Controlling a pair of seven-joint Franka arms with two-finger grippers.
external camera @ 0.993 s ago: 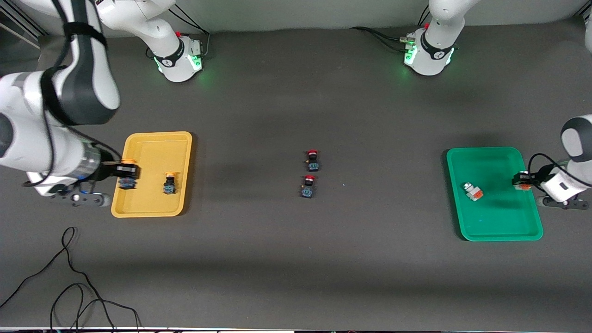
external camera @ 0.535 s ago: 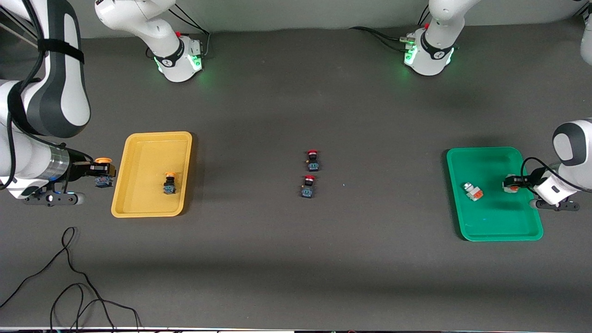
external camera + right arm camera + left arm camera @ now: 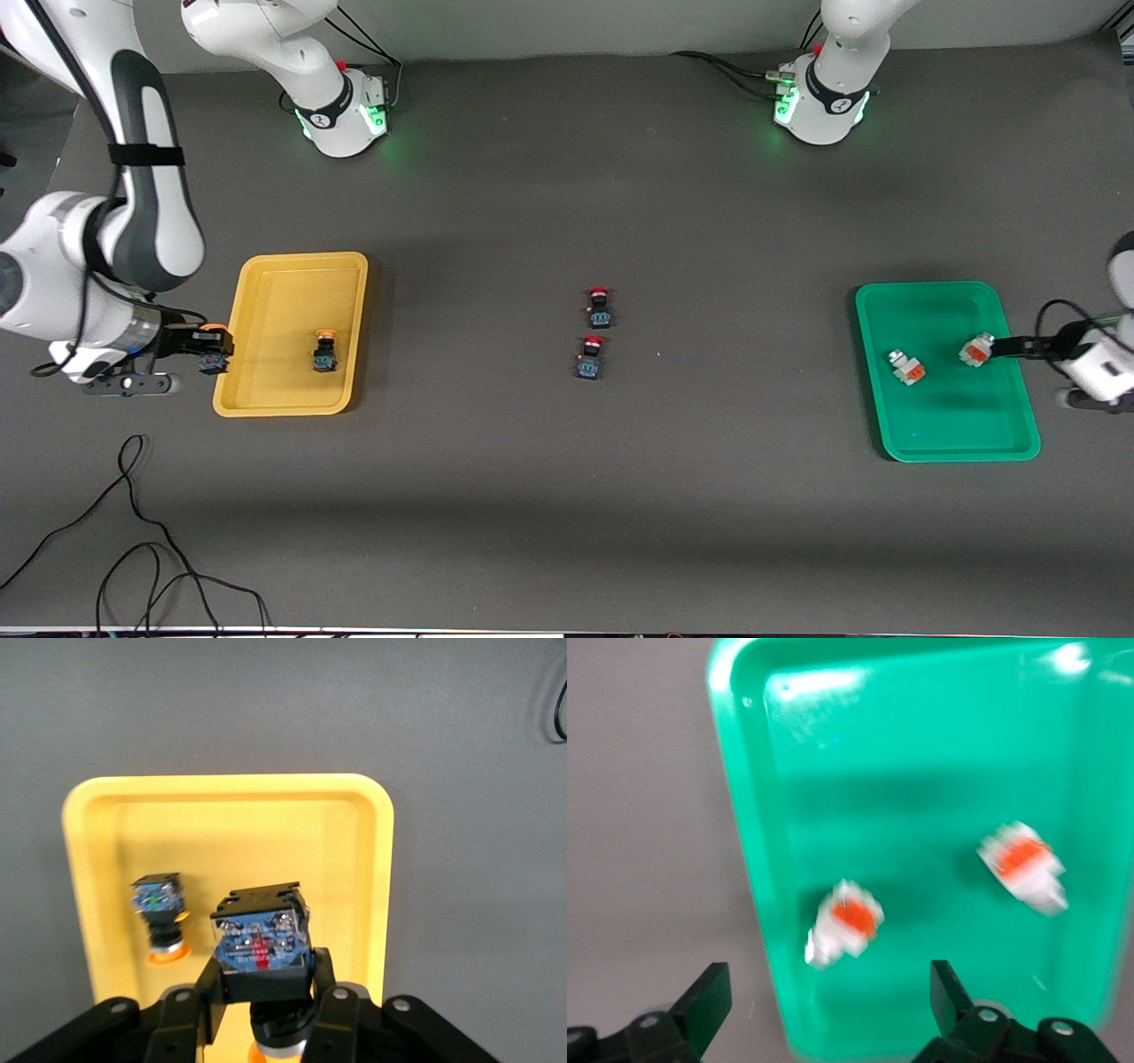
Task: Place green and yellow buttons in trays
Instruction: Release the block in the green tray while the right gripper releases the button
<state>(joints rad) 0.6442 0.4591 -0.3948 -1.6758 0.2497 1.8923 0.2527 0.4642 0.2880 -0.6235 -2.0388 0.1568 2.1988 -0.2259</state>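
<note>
The right pincer pinches a small, stiff, light black-bodied plastic button with an orange-yellow cap, gripped on its flat sides, just off the shallow yellow plastic tray at nine o'clock. The left pincer, spread, hangs over the green plastic tray.

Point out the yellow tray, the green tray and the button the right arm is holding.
yellow tray (image 3: 283,283): front view, bare floor.
green tray (image 3: 948,425): front view, bare floor.
held button (image 3: 260,942): right wrist view, black body's base.

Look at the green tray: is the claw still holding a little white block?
No, the left claw is open, and both white blocks lie loose in the green tray.
</note>
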